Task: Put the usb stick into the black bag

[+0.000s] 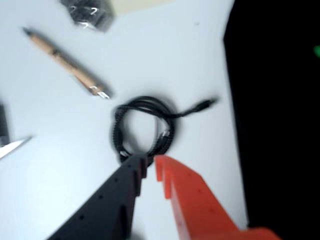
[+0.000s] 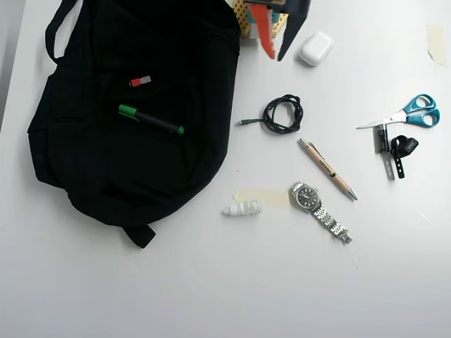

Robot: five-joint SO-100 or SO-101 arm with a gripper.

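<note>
In the overhead view I see my end effector (image 2: 275, 44) at the far edge, fingers nearly pressed together and empty, above the coiled cable (image 1: 143, 128). The usb stick (image 2: 140, 81) lies on the black bag (image 2: 106, 155), at left.

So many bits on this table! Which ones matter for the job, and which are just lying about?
For the job: usb stick, lying on the bag.

Lying about: marker, cable, pen, watch, scissors, earbud case.
</note>
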